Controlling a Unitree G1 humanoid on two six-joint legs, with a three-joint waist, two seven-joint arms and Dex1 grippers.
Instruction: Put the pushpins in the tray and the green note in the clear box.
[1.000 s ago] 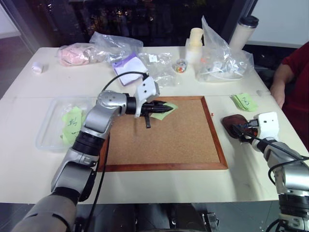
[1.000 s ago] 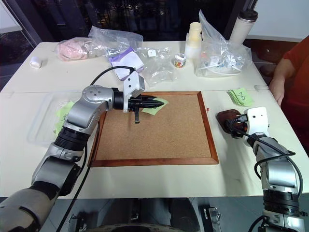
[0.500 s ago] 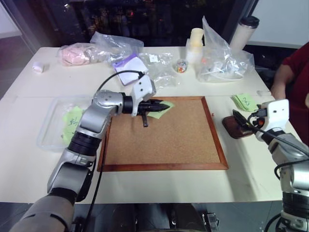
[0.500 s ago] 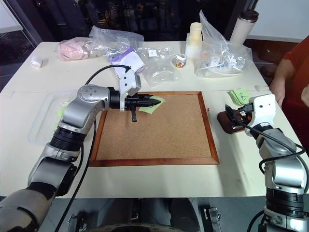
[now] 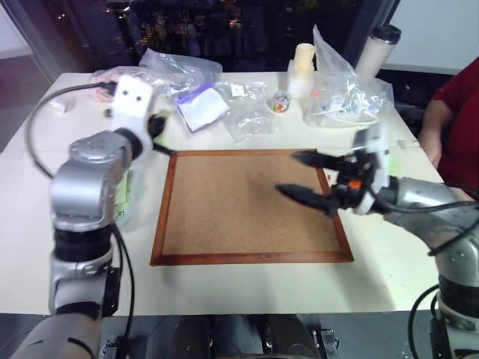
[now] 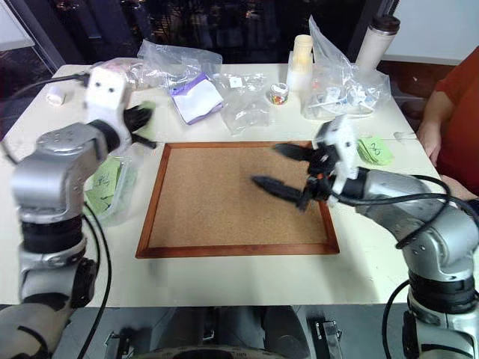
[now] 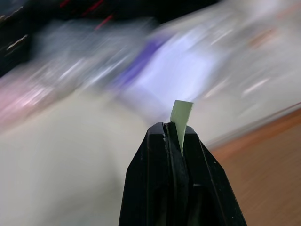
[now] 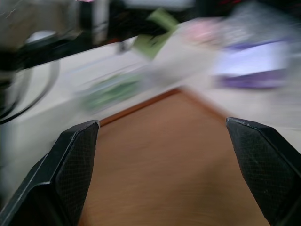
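Green note carried toward the clear box; right hand spread wide over the corkboard.

The green note [image 7: 180, 123] is pinched edge-on between the shut fingers of the left hand [image 6: 137, 120], apparently so it can be lifted off and dropped flat into the clear box [image 6: 120, 196] at about nine o'clock from the corkboard [image 6: 224, 202]. The right hand [image 6: 288, 170] is held fully open and empty above the board's three o'clock side, likely readied for pushpins. Neither the tray nor any pushpins can be made out on the worktop [image 6: 224, 273].
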